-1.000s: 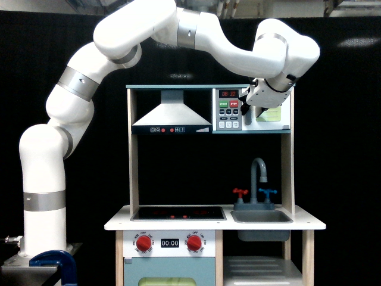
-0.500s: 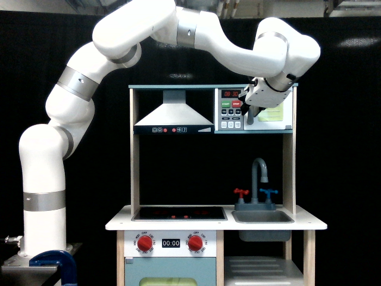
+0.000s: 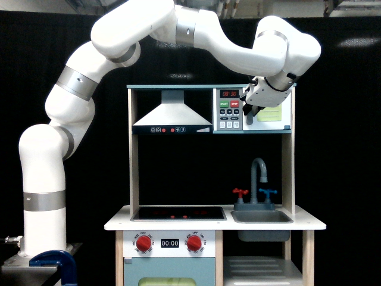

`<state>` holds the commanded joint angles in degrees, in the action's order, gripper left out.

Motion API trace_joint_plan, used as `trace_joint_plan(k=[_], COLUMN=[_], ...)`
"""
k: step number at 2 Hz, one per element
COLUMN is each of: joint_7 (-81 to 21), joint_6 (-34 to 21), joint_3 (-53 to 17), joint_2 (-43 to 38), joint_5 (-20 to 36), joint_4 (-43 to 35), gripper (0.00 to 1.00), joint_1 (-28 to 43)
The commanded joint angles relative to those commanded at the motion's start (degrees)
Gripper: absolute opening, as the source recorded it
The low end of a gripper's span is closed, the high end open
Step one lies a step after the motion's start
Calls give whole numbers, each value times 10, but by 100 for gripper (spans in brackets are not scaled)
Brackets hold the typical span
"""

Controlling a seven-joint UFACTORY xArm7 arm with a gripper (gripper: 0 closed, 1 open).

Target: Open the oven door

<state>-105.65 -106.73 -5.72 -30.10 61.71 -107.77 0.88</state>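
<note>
The fingers (image 3: 248, 111) reach the grey handle (image 3: 249, 117) at the oven door (image 3: 269, 113), upper right corner of the toy kitchen (image 3: 134, 173); whether they pinch it I cannot tell. Grasping seems in hand; next, a gentle outward pull on the hinge.

Oven door (image 3: 271, 114) handle partly hidden behind the gripper.

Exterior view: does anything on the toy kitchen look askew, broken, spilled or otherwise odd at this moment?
Nothing stands out. The toy kitchen stands square, its hood, faucet and red knobs look intact, and no spill shows. The gripper sits at the oven door, hiding part of its handle, so how far the door is open cannot be told.
</note>
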Motion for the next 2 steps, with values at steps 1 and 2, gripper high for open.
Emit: trace_joint_plan(k=[1,2], joint_7=[8,39], joint_6=[-29,-60], joint_3=[17,55], joint_2=[-41,-117], joint_5=[-8,-20], joint_4=[-64,-181], gripper=[0,0], joint_1=[-40,-87])
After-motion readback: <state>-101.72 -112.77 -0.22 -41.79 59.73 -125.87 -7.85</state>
